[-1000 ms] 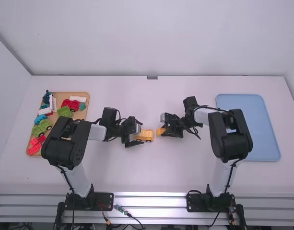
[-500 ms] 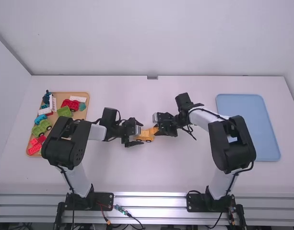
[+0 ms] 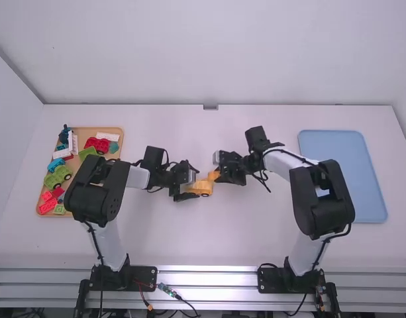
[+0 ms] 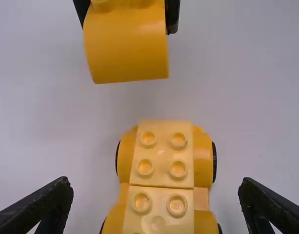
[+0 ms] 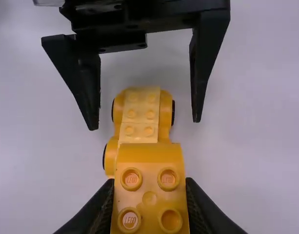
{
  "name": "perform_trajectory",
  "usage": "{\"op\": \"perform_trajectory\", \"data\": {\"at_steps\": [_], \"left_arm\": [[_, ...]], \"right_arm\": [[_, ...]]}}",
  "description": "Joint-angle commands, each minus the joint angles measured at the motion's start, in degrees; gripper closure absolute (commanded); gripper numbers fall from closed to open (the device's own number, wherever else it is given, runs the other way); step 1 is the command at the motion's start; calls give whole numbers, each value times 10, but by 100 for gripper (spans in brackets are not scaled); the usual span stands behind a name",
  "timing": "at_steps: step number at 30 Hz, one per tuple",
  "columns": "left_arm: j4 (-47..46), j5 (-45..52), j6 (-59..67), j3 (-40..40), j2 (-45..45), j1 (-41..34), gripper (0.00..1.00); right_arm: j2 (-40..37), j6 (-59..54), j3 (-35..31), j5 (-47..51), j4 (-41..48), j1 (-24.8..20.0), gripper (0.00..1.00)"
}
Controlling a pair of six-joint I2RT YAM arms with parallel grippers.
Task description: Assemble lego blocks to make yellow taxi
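Our studded plastic car point(image 4: 161, 195), long axis left-right | left gripper point(image 3: 195, 185), fingers apart | right gripper point(image 3: 220, 175) clamped on curved block point(image 5: 149, 195)

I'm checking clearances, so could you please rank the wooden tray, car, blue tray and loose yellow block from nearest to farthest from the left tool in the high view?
1. Car: right at the left tool.
2. Block: just beyond the car, in the right tool.
3. Wooden tray: on the left.
4. Blue tray: far right.
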State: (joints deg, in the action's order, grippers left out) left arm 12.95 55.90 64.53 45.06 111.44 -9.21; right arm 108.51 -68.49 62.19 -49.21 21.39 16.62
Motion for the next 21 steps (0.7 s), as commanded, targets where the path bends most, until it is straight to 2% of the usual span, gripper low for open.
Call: {"op": "perform_trajectory", "data": {"at_steps": [1, 7, 11, 16, 17, 21], "left_arm": [[-6, 17, 6, 6, 7, 2, 9], [-4, 16, 6, 6, 8, 2, 10], [-6, 17, 6, 6, 8, 2, 10], [0, 15, 6, 6, 17, 2, 11], [5, 14, 5, 6, 22, 2, 11], [19, 21, -9, 8, 35, 2, 10]], "right_arm": [[-19, 22, 7, 0, -2, 0, 100], [-60, 57, 7, 59, -21, 24, 100], [-79, 41, 2, 56, -18, 37, 100], [-96, 122, -63, 75, -134, 38, 100], [-111, 149, -90, 98, -180, 41, 100], [-160, 140, -136, 99, -195, 49, 100]]}}
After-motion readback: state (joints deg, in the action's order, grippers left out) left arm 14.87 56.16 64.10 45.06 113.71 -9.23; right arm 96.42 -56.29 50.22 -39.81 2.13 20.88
